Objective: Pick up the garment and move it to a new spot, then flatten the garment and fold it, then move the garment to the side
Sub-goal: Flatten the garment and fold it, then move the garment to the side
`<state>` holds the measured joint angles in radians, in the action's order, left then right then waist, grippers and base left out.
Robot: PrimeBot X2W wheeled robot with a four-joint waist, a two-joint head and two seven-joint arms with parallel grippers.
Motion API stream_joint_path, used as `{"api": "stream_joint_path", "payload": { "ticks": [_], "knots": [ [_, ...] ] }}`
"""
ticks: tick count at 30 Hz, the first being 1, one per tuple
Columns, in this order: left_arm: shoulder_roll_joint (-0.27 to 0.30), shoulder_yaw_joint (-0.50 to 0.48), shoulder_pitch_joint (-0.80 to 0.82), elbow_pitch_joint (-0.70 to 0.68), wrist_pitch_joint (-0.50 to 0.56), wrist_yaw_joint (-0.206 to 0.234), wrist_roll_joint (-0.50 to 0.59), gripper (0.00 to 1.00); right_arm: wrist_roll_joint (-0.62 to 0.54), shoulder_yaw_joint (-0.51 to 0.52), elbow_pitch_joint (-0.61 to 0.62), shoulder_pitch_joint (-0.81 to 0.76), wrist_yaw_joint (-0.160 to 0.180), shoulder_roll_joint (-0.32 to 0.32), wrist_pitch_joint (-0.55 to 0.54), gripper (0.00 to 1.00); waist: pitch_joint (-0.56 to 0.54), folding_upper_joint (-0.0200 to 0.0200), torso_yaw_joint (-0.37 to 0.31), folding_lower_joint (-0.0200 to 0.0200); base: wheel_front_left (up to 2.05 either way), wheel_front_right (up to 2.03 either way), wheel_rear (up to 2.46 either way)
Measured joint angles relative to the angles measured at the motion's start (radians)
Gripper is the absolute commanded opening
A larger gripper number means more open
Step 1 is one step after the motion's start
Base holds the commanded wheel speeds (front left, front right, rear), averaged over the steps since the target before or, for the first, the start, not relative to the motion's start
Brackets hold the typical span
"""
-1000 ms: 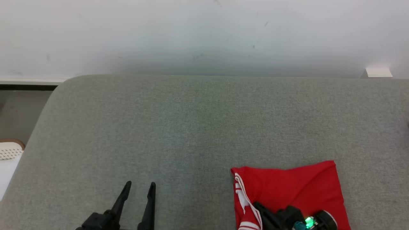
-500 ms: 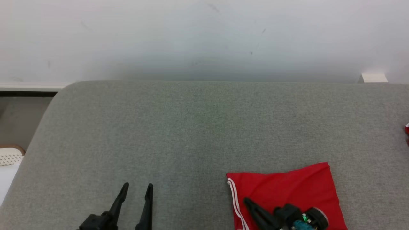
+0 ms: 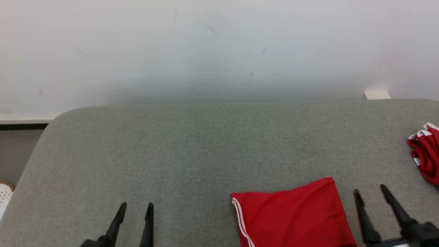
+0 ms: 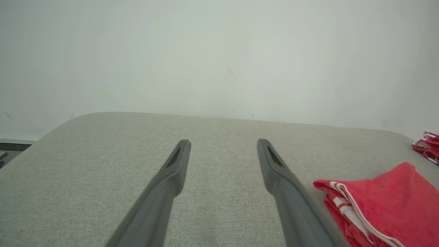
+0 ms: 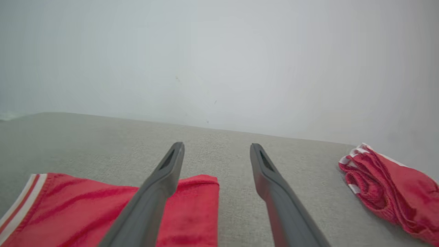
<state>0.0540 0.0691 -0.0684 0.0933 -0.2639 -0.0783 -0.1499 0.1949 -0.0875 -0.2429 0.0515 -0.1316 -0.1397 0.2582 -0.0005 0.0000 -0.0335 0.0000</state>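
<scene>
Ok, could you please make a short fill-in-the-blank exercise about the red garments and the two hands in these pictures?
1. The folded garment is red with ____ stripes along one edge.
2. The left hand and the right hand are both ____, holding nothing.
3. The crumpled garment lies at the far ____ of the head view.
4. Both garments rest on a ____ cushion.

Missing words: white; open; right; grey.
</scene>
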Motion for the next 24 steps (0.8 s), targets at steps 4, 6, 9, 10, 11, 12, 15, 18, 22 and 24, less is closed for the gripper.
{"api": "stream_joint_path", "payload": {
  "ticks": [4,6,9,10,11,12,15,18,22,24],
  "knots": [
    [0.0,-0.004,-0.021,-0.009,0.0,0.001,0.009,1.0,-0.03,0.112,0.08,-0.043,0.0,-0.015,0.004,1.0,-0.015,0.0,-0.012,0.0,0.0,0.0,0.0],
    [-0.001,-0.005,-0.033,-0.013,0.0,0.0,0.014,1.0,-0.032,0.152,0.102,-0.066,0.0,-0.012,0.004,1.0,-0.021,0.0,-0.013,0.0,0.0,0.0,0.0],
    [-0.002,-0.019,-0.055,-0.006,0.0,0.0,0.016,1.0,-0.02,0.176,0.107,-0.097,0.0,-0.007,0.004,1.0,-0.029,0.0,-0.015,0.0,0.0,0.0,0.0],
    [-0.002,-0.025,-0.06,-0.003,0.0,0.001,0.017,1.0,-0.017,0.179,0.106,-0.102,0.0,-0.006,0.004,1.0,-0.031,0.0,-0.017,0.0,0.0,0.0,0.0],
    [-0.002,-0.029,-0.064,0.001,0.0,0.001,0.017,1.0,-0.012,0.18,0.102,-0.107,0.0,-0.004,0.004,1.0,-0.032,0.0,-0.018,0.0,0.0,0.0,0.0],
    [-0.002,-0.032,-0.065,0.002,0.0,0.001,0.017,1.0,-0.006,0.181,0.096,-0.112,0.0,-0.002,0.004,1.0,-0.033,0.0,-0.019,0.0,0.0,0.0,0.0],
    [-0.002,-0.039,-0.075,0.006,0.0,0.001,0.018,1.0,0.008,0.175,0.079,-0.117,0.0,0.002,0.004,1.0,-0.038,0.0,-0.019,0.0,0.0,0.0,0.0],
    [-0.003,-0.044,-0.08,0.007,0.0,0.001,0.018,1.0,0.016,0.167,0.068,-0.117,0.0,0.002,0.004,1.0,-0.04,0.0,-0.017,0.0,0.0,0.0,0.0],
    [-0.003,-0.045,-0.08,0.006,0.0,0.001,0.017,1.0,0.056,0.147,0.045,-0.113,0.0,0.008,0.004,1.0,-0.039,0.0,-0.011,0.0,0.0,0.0,0.0],
    [-0.003,-0.046,-0.08,0.005,0.0,0.001,0.017,1.0,0.108,0.121,0.02,-0.103,0.0,0.007,0.004,1.0,-0.037,0.0,-0.008,0.0,0.0,0.0,0.0]
  ]
}}
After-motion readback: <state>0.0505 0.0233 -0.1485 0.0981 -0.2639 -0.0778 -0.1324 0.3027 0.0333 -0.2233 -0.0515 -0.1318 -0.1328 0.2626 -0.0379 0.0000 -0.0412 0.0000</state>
